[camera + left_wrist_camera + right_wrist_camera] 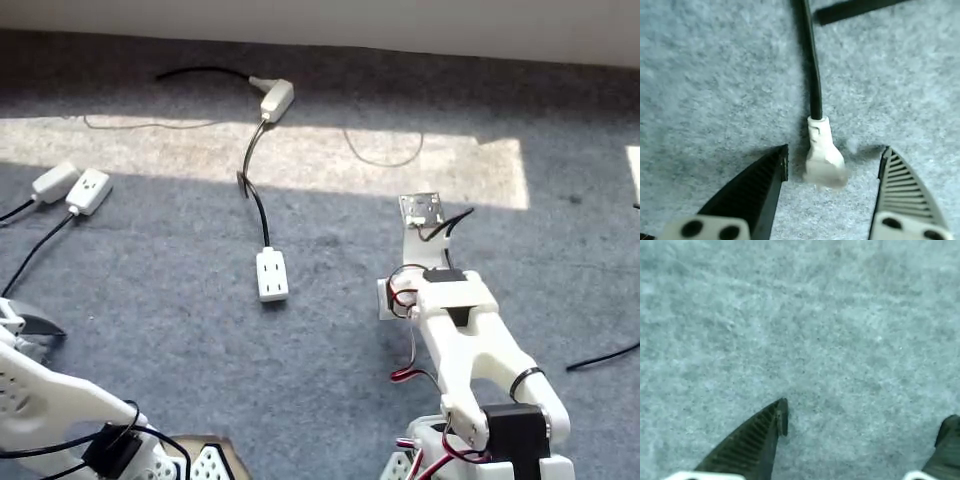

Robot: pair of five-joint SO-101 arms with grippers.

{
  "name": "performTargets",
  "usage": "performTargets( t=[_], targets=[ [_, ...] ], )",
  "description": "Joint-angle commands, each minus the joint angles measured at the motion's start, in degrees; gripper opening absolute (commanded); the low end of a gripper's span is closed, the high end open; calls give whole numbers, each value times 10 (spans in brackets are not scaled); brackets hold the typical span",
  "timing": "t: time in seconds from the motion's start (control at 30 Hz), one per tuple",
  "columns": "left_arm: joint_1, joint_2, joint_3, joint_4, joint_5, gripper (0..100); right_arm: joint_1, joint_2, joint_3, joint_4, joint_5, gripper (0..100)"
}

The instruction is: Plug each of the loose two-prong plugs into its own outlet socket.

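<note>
A white two-prong plug (824, 156) on a black cord (813, 65) lies flat on the grey carpet. My left gripper (835, 159) is open just above it, with one dark finger (771, 172) on each side and neither touching it. In the high view the left arm sits at the bottom left corner, its gripper (28, 325) low over the carpet. A white outlet socket (272, 275) on a black cord lies mid-carpet. My right gripper (420, 213) hangs to the right of that socket, and in its own view the right gripper (866, 421) is open over bare carpet.
Two more white cord ends (90, 190) (54, 182) lie side by side at the far left. Another white plug body (277, 97) lies at the back. A thin wire loop (385, 158) crosses the sunlit strip, and a black cable (605, 355) enters from the right edge.
</note>
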Motion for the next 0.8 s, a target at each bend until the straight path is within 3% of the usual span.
performTargets(
  t=[0.0, 0.3, 0.6, 0.77],
  targets=[
    [-2, 25, -4, -5, -5, 301, -3, -18, -1, -9, -4, 436],
    [-2, 52, -16, -25, -42, 89, -3, -18, -1, -9, -4, 436],
    [4, 51, -34, 9, -51, 98, -3, -18, -1, -9, -4, 436],
    [29, 51, -82, 108, -86, 231, -3, -18, -1, -9, -4, 436]
  ],
)
